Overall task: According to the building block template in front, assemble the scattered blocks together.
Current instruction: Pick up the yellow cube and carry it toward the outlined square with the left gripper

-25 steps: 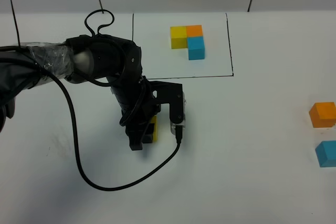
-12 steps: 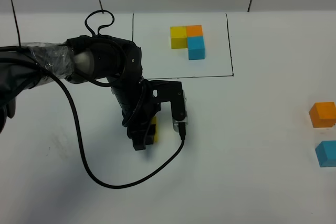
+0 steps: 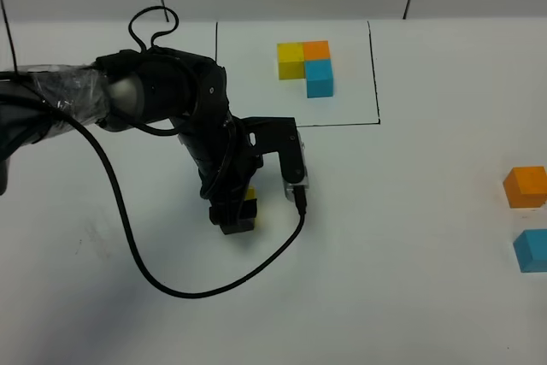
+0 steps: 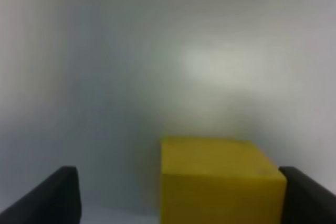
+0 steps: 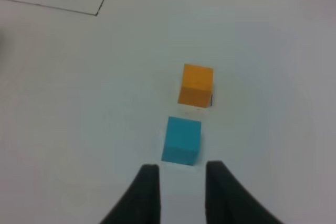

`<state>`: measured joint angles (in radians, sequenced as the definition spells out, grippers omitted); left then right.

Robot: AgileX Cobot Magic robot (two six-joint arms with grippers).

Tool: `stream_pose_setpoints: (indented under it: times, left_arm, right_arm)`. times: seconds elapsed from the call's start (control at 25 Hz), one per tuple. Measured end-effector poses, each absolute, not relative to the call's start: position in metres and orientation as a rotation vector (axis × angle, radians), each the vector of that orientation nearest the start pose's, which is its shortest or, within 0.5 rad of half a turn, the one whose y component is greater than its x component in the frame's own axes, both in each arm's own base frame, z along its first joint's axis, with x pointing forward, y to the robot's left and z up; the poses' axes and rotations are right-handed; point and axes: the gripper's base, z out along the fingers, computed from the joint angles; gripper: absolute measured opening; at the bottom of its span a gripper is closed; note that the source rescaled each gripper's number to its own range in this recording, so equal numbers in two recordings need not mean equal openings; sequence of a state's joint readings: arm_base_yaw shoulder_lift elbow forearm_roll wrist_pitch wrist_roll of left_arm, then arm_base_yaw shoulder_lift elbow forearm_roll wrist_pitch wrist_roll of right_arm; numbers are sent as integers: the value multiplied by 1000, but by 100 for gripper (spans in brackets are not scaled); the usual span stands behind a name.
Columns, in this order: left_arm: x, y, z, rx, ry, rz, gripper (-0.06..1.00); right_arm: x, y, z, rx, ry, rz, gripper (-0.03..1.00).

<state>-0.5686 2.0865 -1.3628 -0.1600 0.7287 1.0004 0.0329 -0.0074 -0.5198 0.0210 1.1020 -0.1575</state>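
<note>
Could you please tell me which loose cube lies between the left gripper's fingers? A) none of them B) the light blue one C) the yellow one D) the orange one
C: the left wrist view shows the yellow cube between the fingers of the left gripper, while the orange cube and light blue cube lie far off to the right.

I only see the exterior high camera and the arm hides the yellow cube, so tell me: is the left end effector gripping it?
Observer: No, the left end effector is open; one finger stands clear of the yellow cube.
Operator: And the other arm?
Observer: The right end effector hovers high above the table, well away from the light blue cube, holding nothing.
Operator: What lies past that?
Observer: The orange cube, farther from those fingertips.
</note>
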Motion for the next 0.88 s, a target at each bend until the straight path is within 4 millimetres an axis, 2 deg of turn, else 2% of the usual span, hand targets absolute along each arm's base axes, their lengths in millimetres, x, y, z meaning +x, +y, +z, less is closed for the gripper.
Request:
stream_pose_setpoints:
  times: [0.32, 0.44, 0.52, 0.6, 0.72, 0.8, 0.88]
  left_arm:
    - [336, -225, 163, 1893, 2115, -68, 94]
    - [335, -224, 172, 1892, 2102, -57, 88]
    - [334, -222, 175, 1899, 2098, -49, 75]
    - [333, -222, 178, 1897, 2100, -44, 55]
    - [333, -221, 183, 1855, 2121, -47, 17]
    - [332, -221, 186, 1780, 2174, -58, 7]
    - [333, -221, 190, 1653, 2251, -76, 2]
  right_arm:
    - [-10, 1, 279, -198, 2049, -52, 24]
    - [-10, 1, 279, -198, 2049, -52, 24]
    - [-10, 1, 279, -198, 2049, -52, 24]
    - [-10, 1, 279, -198, 2049, -52, 24]
    - [-10, 1, 279, -198, 2049, -52, 24]
    - [-10, 1, 279, -198, 2049, -52, 24]
    - [-10, 1, 279, -198, 2049, -52, 24]
